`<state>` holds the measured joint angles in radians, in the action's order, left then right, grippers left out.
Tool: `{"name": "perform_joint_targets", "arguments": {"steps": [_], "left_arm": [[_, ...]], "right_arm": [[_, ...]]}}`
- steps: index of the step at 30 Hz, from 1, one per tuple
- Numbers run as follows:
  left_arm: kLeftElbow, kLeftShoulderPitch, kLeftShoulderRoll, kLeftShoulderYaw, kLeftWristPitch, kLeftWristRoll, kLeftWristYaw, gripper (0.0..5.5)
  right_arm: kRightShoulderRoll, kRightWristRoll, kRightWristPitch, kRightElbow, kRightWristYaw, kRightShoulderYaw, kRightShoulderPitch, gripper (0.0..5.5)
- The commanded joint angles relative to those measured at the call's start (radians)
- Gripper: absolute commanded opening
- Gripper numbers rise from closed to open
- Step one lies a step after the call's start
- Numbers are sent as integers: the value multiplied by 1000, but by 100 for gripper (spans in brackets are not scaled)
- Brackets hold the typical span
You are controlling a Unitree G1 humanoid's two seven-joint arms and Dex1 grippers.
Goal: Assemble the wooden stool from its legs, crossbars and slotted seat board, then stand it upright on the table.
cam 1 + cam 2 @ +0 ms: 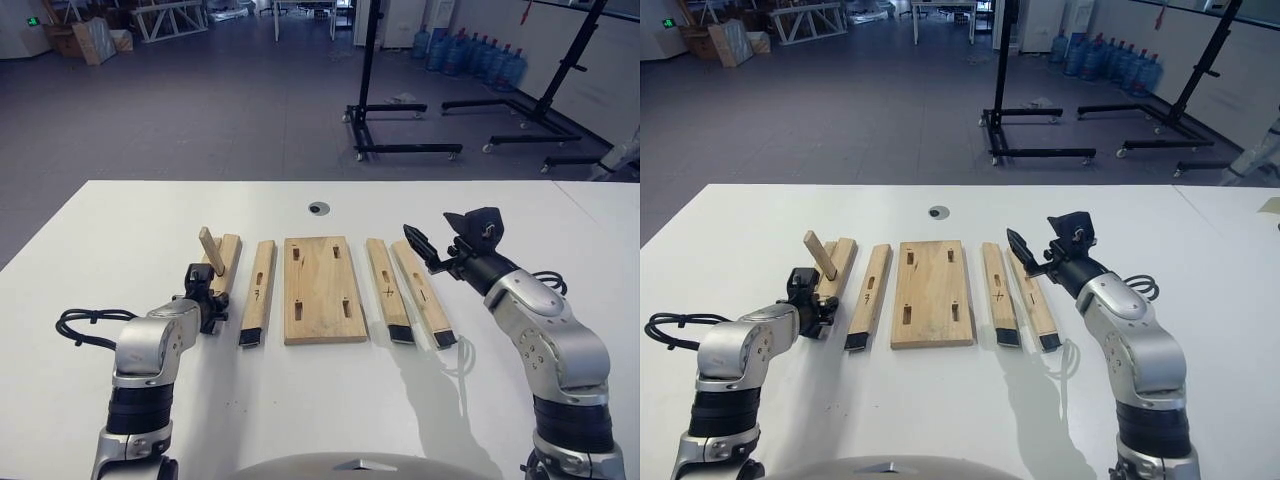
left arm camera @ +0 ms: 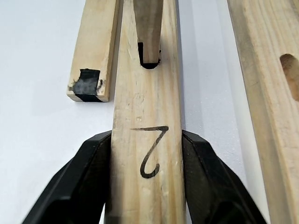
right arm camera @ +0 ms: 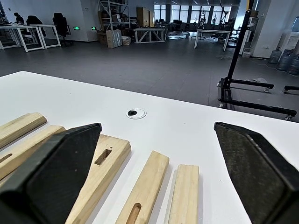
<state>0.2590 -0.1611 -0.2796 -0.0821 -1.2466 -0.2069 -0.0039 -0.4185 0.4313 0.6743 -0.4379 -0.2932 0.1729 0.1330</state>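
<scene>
Nearest you, the left gripper was clamped on the near end of the outer left leg, its jaws pressed against both sides of the wood. That leg lay flat on the table, running away from you. A crossbar stuck up out of its slot, tilted to the left. A short piece with a black end lay just beside the leg on its outer side.

A loop of cable stuck out from your left arm.

The inner left leg lay between the held leg and the board, touching neither, with its black end toward you. The board lay flat in the middle of the table with its four slots facing up and its long side running away from you.

To its right you had two more legs side by side: the inner right leg near the board and the outer right leg just beside it. Their black ends were toward you too.

Your right gripper hung above the far end of the outer right leg, clear of the wood. Its jaws were wide apart and held nothing.

A round grommet sat in the table beyond the board. Apart from that one crossbar, the parts lay unjoined.
</scene>
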Motion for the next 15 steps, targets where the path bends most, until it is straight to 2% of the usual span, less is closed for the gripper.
{"name": "perform_joint_targets", "arguments": {"steps": [1, 4, 8, 12, 15], "left_arm": [[-73, 59, -21, 42, -3, 41, -8, 203], [-44, 24, -26, 56, 26, 50, -17, 203], [-23, -149, -21, -1, 88, 37, -29, 203], [-75, -401, -15, -143, 237, -21, -47, 203], [-96, -558, -26, -283, 339, -182, -162, 203]], "right_arm": [[3, -5, 0, 18, -3, -5, 21, 444], [3, -6, -6, 27, -3, -5, 25, 444], [-6, -11, -23, 58, -9, 3, 44, 444], [-18, -15, -43, 110, -23, 7, 95, 444], [-34, 32, -33, 141, -38, 56, 165, 444]]}}
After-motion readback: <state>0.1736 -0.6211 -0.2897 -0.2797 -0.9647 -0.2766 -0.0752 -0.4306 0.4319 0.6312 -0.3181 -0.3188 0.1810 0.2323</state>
